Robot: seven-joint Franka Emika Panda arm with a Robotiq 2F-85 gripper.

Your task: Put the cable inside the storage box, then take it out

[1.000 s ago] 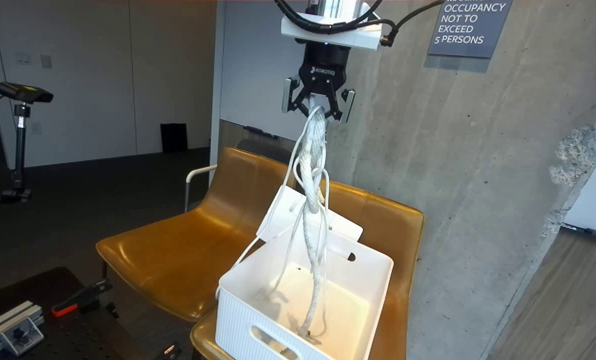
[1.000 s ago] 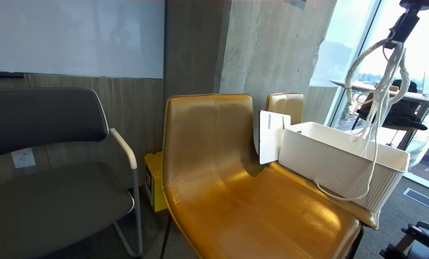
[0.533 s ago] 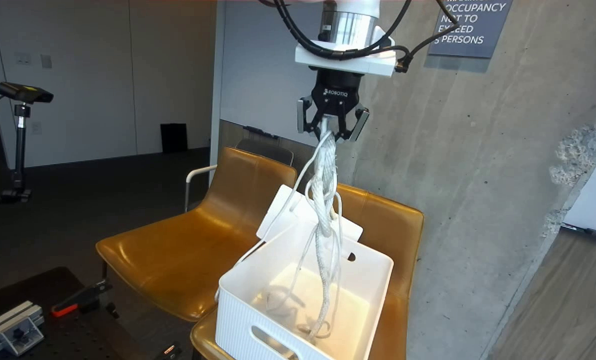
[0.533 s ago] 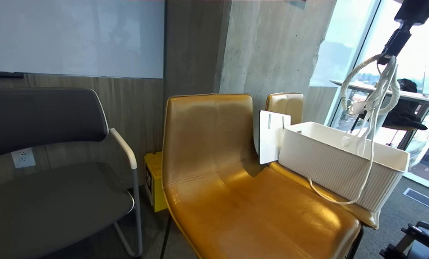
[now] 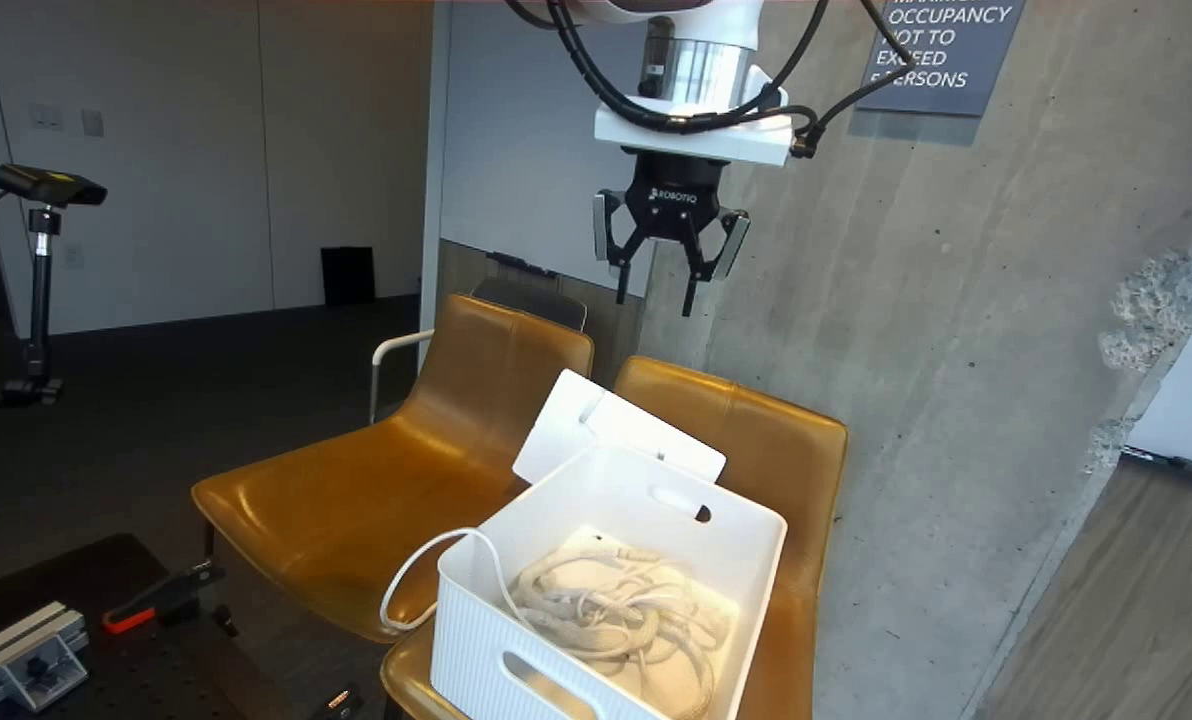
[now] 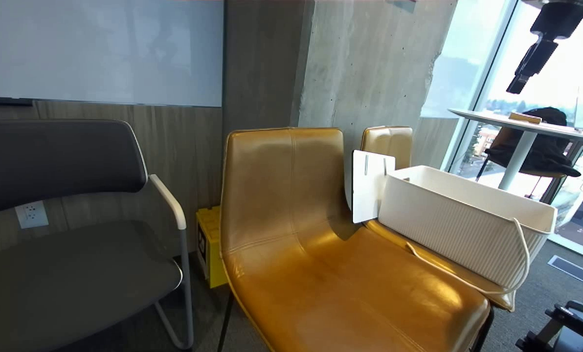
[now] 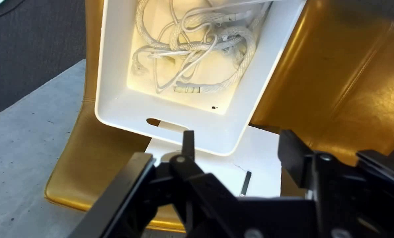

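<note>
The off-white cable (image 5: 640, 636) lies in tangled loops on the floor of the white storage box (image 5: 471, 625). One thin loop of the cable (image 6: 526, 264) hangs over the rim and runs outside onto the chair. High above the box, my gripper (image 5: 655, 306) stands open, its two fingers apart with nothing between them. From the wrist view, the cable (image 7: 250, 53) is seen well ahead of the gripper (image 7: 236, 135), not touching it. The box's lid (image 5: 621, 425) is swung back behind the far wall. In an exterior view the box wall (image 6: 448, 225) hides the cable inside.
The box rests on a tan leather chair (image 5: 806, 520), beside another tan chair (image 5: 356, 500). A concrete pillar (image 5: 956, 350) rises behind. A dark chair (image 6: 76, 274) stands farther off, and clamps (image 5: 161, 595) lie on a dark table at lower left.
My gripper has come down somewhat, then opened and let go of the cable. The hanging bundle has dropped into the box, leaving a loop over the rim.
</note>
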